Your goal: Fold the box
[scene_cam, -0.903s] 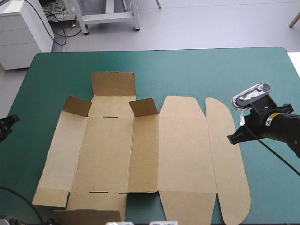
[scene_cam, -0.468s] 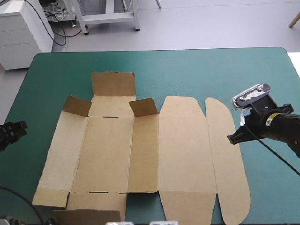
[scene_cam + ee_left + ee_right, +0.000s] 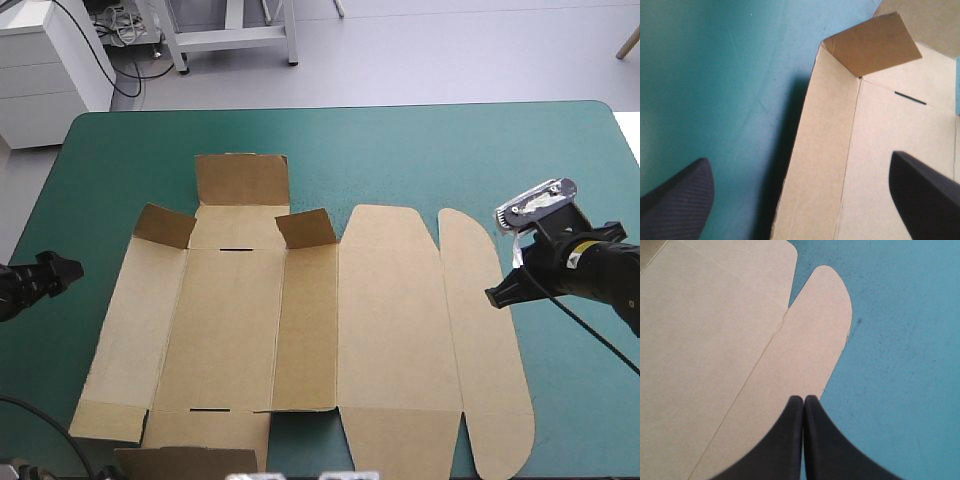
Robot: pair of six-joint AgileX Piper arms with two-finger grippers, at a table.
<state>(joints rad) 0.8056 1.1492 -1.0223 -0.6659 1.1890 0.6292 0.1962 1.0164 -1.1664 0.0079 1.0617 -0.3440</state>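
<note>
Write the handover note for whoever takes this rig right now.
Left tool: open, left of the box, holding nothing.
Right tool: shut, at the rounded flap on the box's right edge; contact unclear.
Box: nearly flat on the teal-green cover, two small far corner flaps and the far and near end flaps raised.
Done: nothing tucked. Left: raise and tuck the walls.

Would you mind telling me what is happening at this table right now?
A two-armed robot is working on a flat brown cardboard box sheet on the teal-green table cover. Two small corner flaps and the far and near end flaps stand up. The left gripper, open, faces the sheet's left edge; the right gripper, shut, is at the edge of the rounded right-hand flap.
</note>
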